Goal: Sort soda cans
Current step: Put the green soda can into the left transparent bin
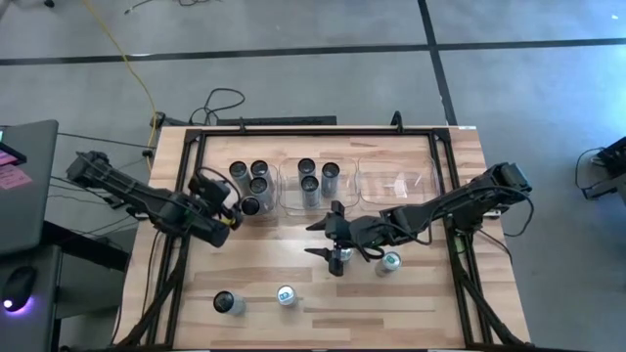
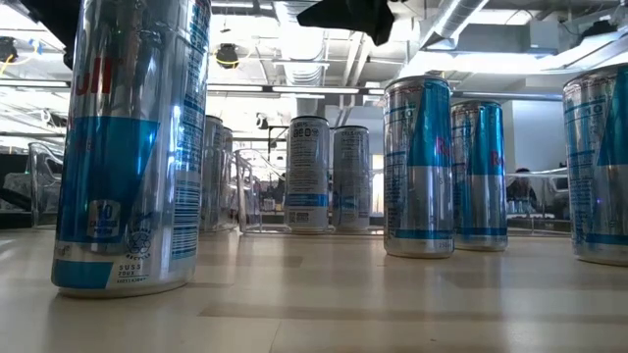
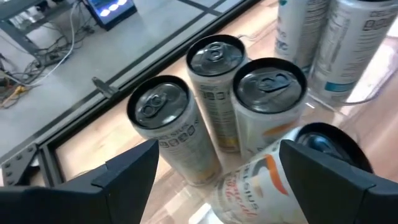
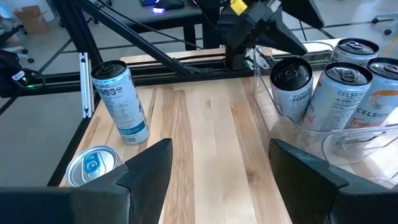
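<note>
Tilting between the spread left claw (image 3: 217,171) fingers sits a dark-topped can (image 3: 280,171).

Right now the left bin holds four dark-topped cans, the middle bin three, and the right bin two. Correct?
Not quite. In the high view the right bin holds no cans. The left bin does hold four dark-topped cans and the middle bin three.

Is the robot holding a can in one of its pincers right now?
No. The left pincer is open around a dark-topped can at the left bin, not gripping it. The right pincer is open and empty.
</note>
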### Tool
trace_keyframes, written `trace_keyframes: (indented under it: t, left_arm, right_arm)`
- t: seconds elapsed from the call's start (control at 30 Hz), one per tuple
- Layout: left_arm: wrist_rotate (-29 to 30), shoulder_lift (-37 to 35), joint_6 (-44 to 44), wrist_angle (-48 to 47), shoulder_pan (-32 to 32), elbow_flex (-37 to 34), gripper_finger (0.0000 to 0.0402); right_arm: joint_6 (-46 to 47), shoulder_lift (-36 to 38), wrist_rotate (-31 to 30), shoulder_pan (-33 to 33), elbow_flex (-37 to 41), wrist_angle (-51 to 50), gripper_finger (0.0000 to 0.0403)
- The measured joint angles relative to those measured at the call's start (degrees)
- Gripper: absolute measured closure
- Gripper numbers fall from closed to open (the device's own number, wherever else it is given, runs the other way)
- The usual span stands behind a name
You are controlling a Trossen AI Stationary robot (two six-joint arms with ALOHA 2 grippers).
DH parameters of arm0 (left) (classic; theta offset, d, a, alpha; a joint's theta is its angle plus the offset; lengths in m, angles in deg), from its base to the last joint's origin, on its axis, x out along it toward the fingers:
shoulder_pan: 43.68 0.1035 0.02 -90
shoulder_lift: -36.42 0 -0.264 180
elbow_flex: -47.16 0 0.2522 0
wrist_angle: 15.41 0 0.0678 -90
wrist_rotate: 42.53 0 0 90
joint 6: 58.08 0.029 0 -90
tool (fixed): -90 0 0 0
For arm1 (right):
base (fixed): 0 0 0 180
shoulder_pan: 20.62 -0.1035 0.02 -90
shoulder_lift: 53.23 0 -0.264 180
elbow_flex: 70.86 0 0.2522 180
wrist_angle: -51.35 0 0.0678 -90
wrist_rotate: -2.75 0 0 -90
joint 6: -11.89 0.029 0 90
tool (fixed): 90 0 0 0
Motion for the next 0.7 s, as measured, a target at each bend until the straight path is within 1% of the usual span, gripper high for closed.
trace_keyframes:
  t: [0.2,0.37,0.47,0.57,0.7]
  left_arm:
    - [-0.31,-0.31,0.50,0.00,0.46,0.03,0.0075]
    - [-0.33,-0.88,2.26,0.32,0.35,1.79,0.0075]
    - [-0.32,-0.98,5.29,3.04,0.01,2.27,0.0075]
    - [-1.76,-0.44,7.30,6.19,-0.69,1.83,0.0075]
    - [-1.90,0.82,7.00,6.48,-1.18,1.33,0.0075]
  right_arm:
    - [-0.02,0.00,0.00,-0.02,0.00,-0.21,0.0117]
    - [-0.02,0.00,0.00,-0.02,0.00,-0.31,0.0117]
    - [-0.04,0.00,0.02,-0.02,0.00,-0.38,0.0117]
    - [-0.04,0.00,0.02,-0.02,0.00,-0.52,0.0117]
    - [-0.03,0.00,0.03,-0.02,0.00,-0.84,0.0117]
